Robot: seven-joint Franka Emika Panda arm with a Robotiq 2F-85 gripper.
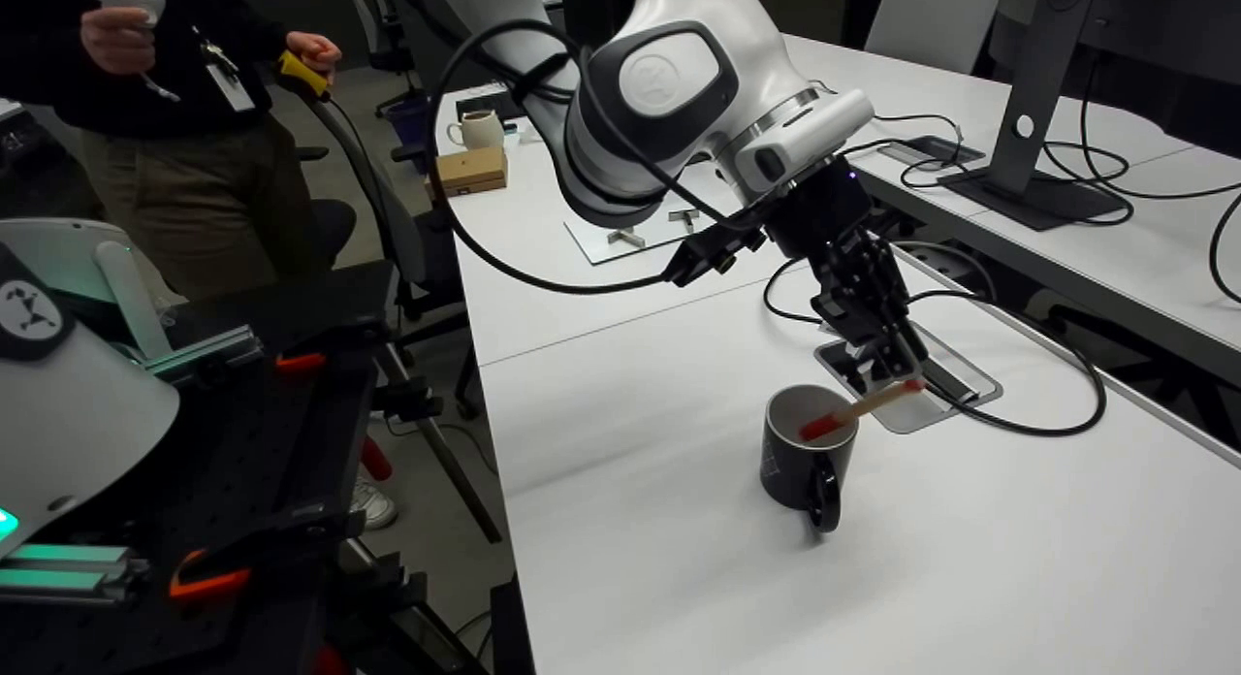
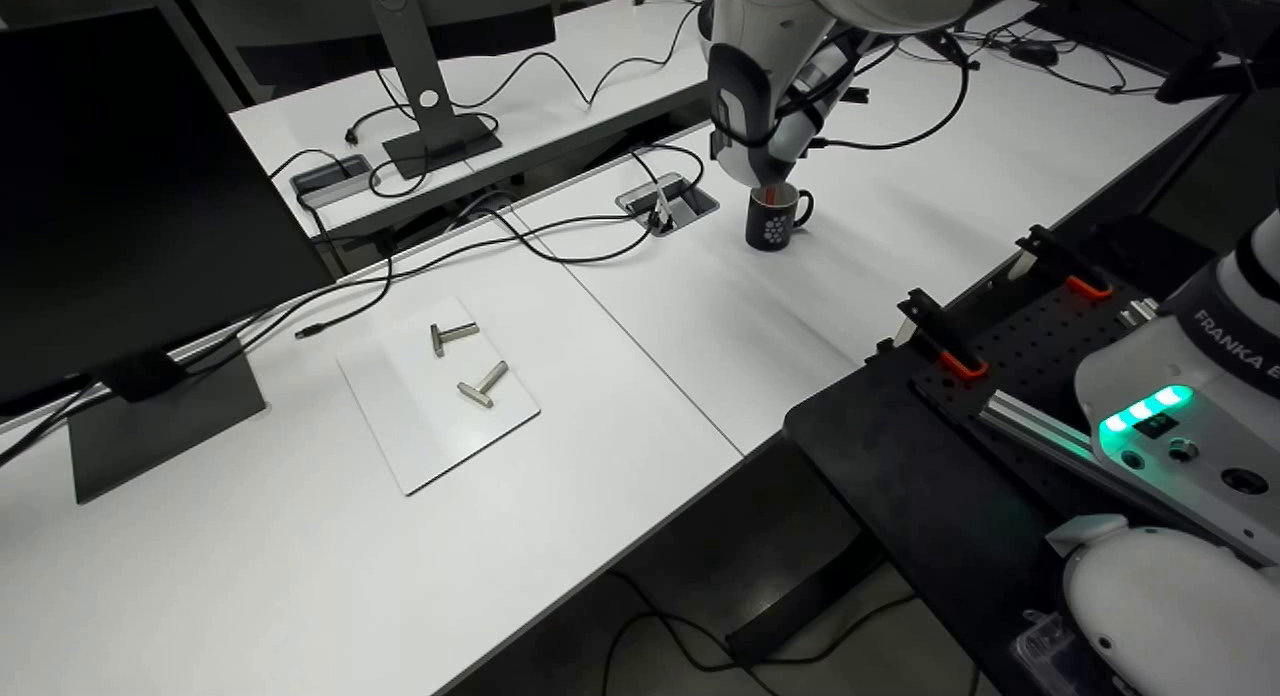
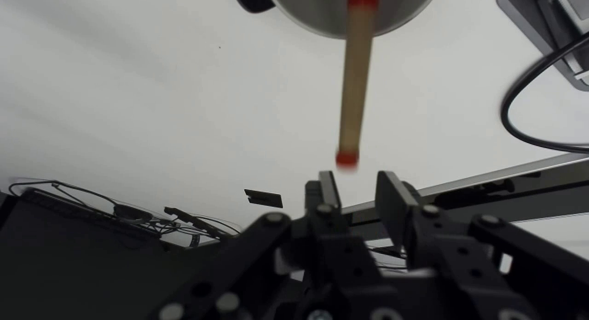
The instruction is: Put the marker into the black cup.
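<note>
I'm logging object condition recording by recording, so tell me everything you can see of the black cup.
The black cup is a mug, dark outside, pale inside, with one black loop handle; it looks ceramic. Its side bears a cluster of pale dots; faint lines also show. It stands upright on the white table. One red end of the marker shows within its mouth, but whether it touches the rim or inner wall, I cannot tell. The open gripper stands clear of it.
</note>
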